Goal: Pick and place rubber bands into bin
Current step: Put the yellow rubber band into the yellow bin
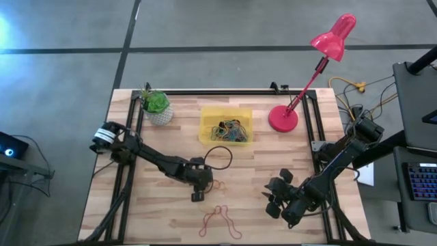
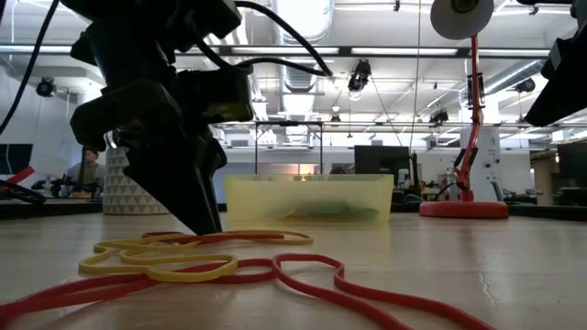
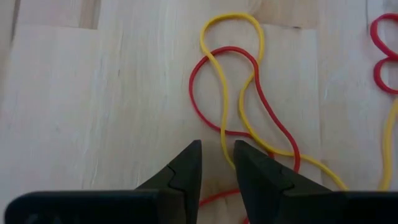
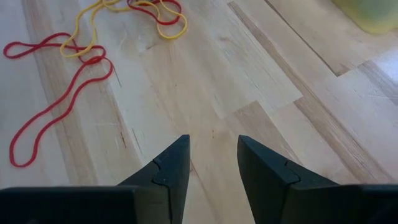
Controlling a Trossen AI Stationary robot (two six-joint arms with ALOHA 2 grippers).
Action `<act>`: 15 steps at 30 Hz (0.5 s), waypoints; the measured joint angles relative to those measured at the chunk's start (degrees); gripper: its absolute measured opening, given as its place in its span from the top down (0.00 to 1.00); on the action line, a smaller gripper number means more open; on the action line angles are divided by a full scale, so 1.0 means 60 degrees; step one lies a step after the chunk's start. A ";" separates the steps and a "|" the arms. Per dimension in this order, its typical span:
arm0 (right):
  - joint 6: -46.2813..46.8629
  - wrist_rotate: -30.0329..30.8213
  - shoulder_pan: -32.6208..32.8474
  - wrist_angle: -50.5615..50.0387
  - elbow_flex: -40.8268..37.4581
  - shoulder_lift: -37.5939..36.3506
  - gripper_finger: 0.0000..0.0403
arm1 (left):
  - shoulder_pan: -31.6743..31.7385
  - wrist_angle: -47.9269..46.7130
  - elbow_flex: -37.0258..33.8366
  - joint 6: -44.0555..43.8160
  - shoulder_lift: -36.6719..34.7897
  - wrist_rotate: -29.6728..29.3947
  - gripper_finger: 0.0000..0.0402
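With jaws slightly parted and empty, the left gripper (image 3: 216, 163) sits over the tangled red and yellow rubber bands (image 3: 239, 106) just beside the black cable loop (image 1: 220, 157), their loops running lengthwise ahead of its tips, bin (image 1: 207, 131) beyond; right gripper (image 4: 213, 163) waits open, farther off.

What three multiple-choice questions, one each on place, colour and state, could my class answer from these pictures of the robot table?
1. Where does the bin stand?
A. Between the plant pot and the lamp
B. At the table's near edge
C. Under the right gripper

2. What colours are the two overlapping rubber bands just ahead of the left gripper?
A. Blue and green
B. Red and yellow
C. Black and brown

3. How is the right gripper?
A. Shut on a band
B. Open, holding nothing
C. Inside the bin

Answers: 1 A, the high view shows it between them; 2 B, the left wrist view shows those colours; 3 B, bare wood shows between its parted fingers.
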 joint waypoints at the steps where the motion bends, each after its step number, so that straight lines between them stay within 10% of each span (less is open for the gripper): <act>1: 0.0000 0.0000 -0.0002 -0.0004 0.0000 0.0000 0.70 | 0.0019 -0.0004 0.0000 -0.0010 0.0000 0.0120 0.80; 15: 0.0000 0.0025 -0.0087 0.0023 0.0000 0.0011 0.70 | 0.0180 0.0070 0.0007 -0.1005 0.0275 0.1092 0.93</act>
